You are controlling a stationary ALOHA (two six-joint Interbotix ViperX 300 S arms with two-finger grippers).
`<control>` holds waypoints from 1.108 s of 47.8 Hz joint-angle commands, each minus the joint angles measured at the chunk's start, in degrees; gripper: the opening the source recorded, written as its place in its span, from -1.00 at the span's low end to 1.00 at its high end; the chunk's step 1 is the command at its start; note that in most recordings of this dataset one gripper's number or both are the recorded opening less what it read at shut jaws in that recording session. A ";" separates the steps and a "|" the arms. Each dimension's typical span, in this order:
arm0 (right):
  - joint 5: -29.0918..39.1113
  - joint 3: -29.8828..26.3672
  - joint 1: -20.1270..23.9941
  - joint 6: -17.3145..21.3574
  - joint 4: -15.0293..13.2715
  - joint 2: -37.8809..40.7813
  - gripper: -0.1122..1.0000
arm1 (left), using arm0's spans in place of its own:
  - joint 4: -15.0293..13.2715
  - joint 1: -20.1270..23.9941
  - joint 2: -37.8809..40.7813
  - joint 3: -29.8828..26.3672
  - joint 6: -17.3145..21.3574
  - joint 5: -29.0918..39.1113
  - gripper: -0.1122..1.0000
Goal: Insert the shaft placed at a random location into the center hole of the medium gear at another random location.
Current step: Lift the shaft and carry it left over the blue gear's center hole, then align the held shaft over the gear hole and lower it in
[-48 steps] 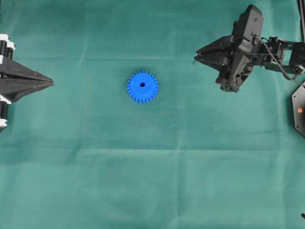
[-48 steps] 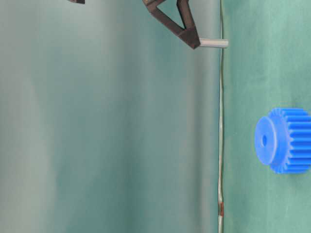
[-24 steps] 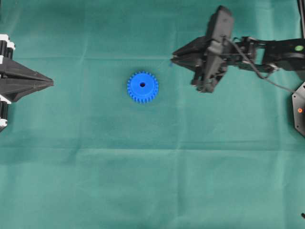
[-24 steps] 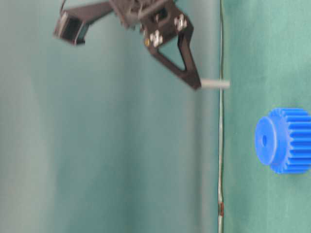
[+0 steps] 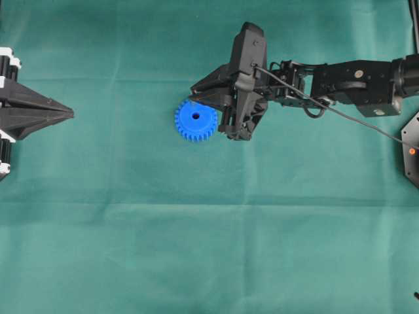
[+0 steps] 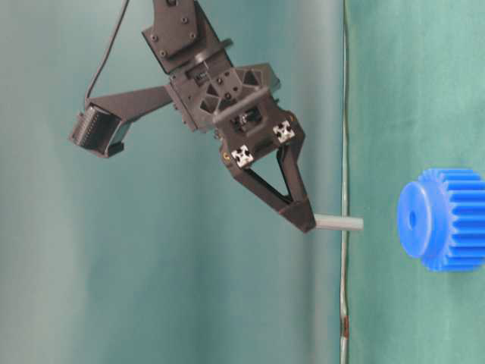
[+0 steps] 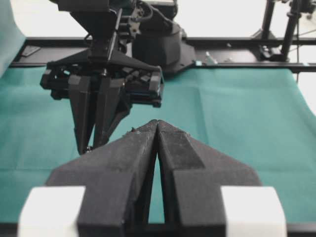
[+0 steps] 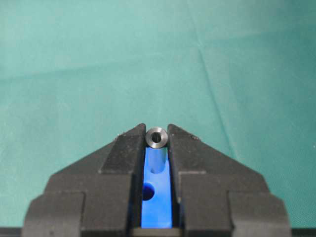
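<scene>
Green cloth point(image 5: 196, 248) covers the bench, matt weave with faint fold creases. Medium gear point(image 5: 196, 120): bright blue plastic, flat on the cloth left of the bench's middle and nearer the far edge, fine teeth round the rim, smooth raised hub, center hole point(image 5: 196, 116) small, round and dark.

Shaft point(image 6: 339, 223): short silver-grey metal pin, smooth cylinder. In the right wrist view its end face point(image 8: 157, 138) shows a ring with a dark centre. Pinched at the tips of the right gripper point(image 6: 305, 222), jaws clamped on it, pin pointing down at the cloth. In the table-level view the pin's lower end hangs above the gear's top face with a clear gap, and sits on the hole's line.

Right gripper angular black plastic, wedge fingers point(image 8: 123, 148) with a grainy surface. From overhead its tips overlap the gear's upper right rim.

Left gripper point(image 5: 65, 114) at the left edge, well apart from the gear, black wedge jaws pressed together on nothing, white blocks behind them.

Room: bare cloth on the near half of the bench and between the left gripper and the gear.

Against a second ago: right arm has reached from the right edge to over the gear, pin held as before; gear and left gripper unmoved
</scene>
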 commanded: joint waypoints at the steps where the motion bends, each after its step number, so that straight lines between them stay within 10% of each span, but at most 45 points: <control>1: -0.26 -1.76 0.00 -0.62 0.18 -0.70 -0.56 | 0.09 0.09 0.18 -1.58 -0.09 -0.18 -0.79; 53: -1.32 -1.67 0.44 0.53 0.62 3.60 -0.56 | 0.00 0.09 0.18 -1.58 -0.09 -0.18 -0.79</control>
